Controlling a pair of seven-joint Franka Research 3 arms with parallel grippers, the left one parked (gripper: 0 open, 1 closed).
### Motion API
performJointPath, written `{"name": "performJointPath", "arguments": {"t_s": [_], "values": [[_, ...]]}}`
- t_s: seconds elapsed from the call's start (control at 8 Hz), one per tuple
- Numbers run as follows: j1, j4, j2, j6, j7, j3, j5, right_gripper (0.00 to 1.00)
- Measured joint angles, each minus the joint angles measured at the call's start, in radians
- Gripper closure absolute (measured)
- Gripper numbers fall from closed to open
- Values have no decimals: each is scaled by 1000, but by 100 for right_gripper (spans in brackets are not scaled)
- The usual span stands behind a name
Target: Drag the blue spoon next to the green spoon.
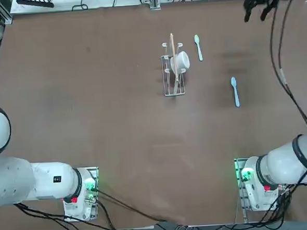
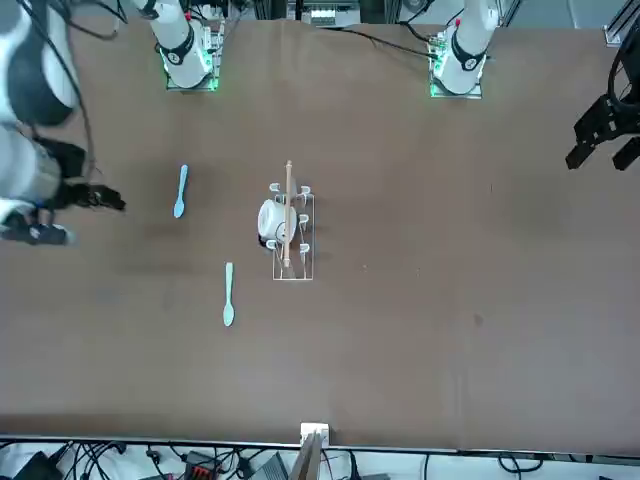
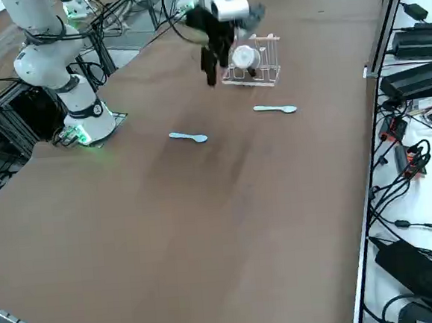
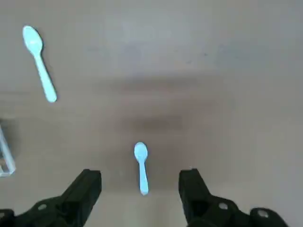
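Jaws on the right gripper (image 4: 140, 189) stand wide apart with nothing between them, as I read it from the wrist camera: the two dark fingers (image 4: 85, 189) flank the handle end of the blue spoon (image 4: 140, 168) from above, clear of it, and the green spoon (image 4: 39, 63) lies well off beyond one finger, with a corner of the wire rack (image 4: 4, 158) at the frame's edge.

From overhead, I take the wire rack (image 1: 174, 72) as my landmark. It holds a white cup (image 1: 181, 60) and a wooden stick (image 1: 174, 59). The green spoon (image 1: 198, 47) lies just to the right of the rack's far end; the blue spoon (image 1: 235, 92) lies further right and nearer the robot, well apart from both. The gripper (image 1: 259, 7) shows dark at the far right corner.

From across the tabletop (image 2: 450, 300), the rack (image 2: 292, 235) sits mid-table, the green spoon (image 2: 228, 294) to its left and nearer this camera, the blue spoon (image 2: 180, 191) further left. The gripper is only partly in this view.

From the side camera, the gripper (image 3: 212, 64) hangs above the tabletop, in front of the rack (image 3: 253, 63); the blue spoon (image 3: 189, 137) lies flat nearer the camera than the gripper, and the green spoon (image 3: 275, 109) just before the rack.
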Motion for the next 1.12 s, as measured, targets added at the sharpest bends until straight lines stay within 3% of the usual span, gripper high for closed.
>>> {"name": "performJointPath", "arguments": {"t_s": [0.62,0.88,1.12], "values": [[57,-585,-88,630,32,1,0,0],[57,-744,-107,774,32,0,0,0],[56,-837,-115,846,33,-1,0,0]]}}
